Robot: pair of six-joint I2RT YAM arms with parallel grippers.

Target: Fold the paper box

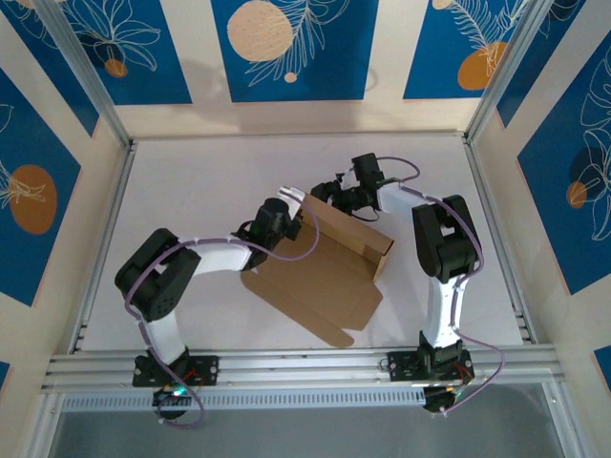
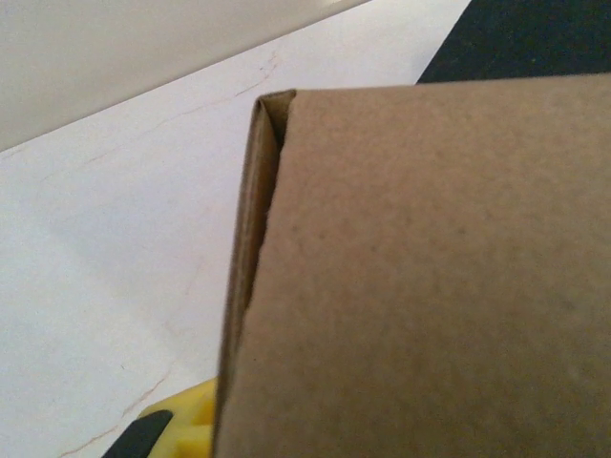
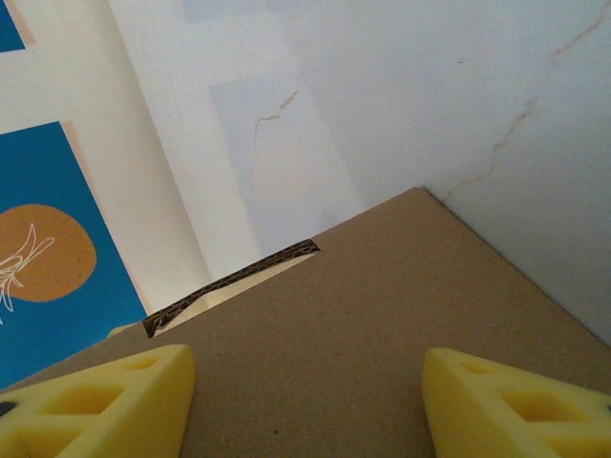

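The paper box (image 1: 315, 277) is brown cardboard lying half folded in the middle of the white table, its far wall raised and a flat flap reaching toward the near edge. My left gripper (image 1: 289, 216) is at the box's far left corner. In the left wrist view a cardboard panel (image 2: 430, 286) covers the jaws, with one yellow finger (image 2: 181, 425) pressed against its folded edge; it looks shut on that wall. My right gripper (image 1: 331, 196) hovers at the far wall. It is open (image 3: 305, 410), its yellow fingers (image 3: 95, 401) wide apart over the panel (image 3: 363, 324) with a slot.
Both arm bases are bolted to an aluminium rail (image 1: 305, 367) along the near edge. Metal frame posts and blue patterned wall panels (image 1: 286, 48) close in the table (image 1: 191, 181) on three sides. Bare table surface lies to the left of and behind the box.
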